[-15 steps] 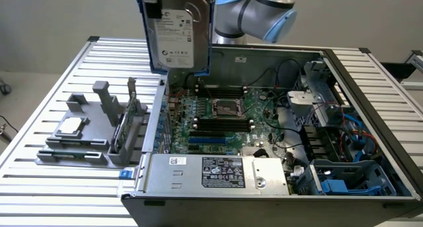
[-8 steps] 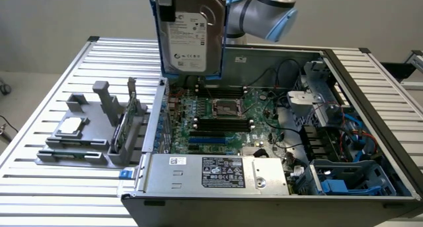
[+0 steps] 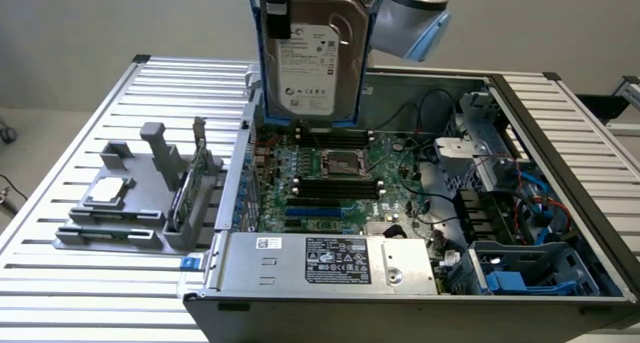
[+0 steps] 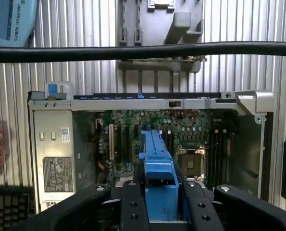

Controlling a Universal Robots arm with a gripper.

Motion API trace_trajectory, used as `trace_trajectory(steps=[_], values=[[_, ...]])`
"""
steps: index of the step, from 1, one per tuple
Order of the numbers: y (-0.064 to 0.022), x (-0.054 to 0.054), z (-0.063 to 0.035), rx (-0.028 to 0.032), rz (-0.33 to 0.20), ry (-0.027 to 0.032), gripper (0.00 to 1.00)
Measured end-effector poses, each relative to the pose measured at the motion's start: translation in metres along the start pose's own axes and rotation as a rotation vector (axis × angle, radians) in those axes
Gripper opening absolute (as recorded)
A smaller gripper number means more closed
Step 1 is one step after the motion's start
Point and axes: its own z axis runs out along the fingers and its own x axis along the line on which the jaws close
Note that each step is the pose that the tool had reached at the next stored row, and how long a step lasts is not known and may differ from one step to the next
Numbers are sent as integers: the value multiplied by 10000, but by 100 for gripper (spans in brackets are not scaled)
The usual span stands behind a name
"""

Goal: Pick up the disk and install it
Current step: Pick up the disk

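Aloft, disk (image 3: 312,58) clamped in jaws, clear above open case (image 3: 400,320)

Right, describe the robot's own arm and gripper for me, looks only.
The arm is a rounded silver-grey joint with light-blue plastic caps. One cap carries "UNIVERSAL ROBOTS" lettering. The gripper is matt black, and its blocky fingers are dotted with small round screw heads. A thick black cable runs straight across the wrist view.
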Motion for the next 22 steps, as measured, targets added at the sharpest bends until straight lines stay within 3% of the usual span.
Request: trace_trajectory(steps=[22], values=[[-667,424,-23,-2,-1,-50,33]])
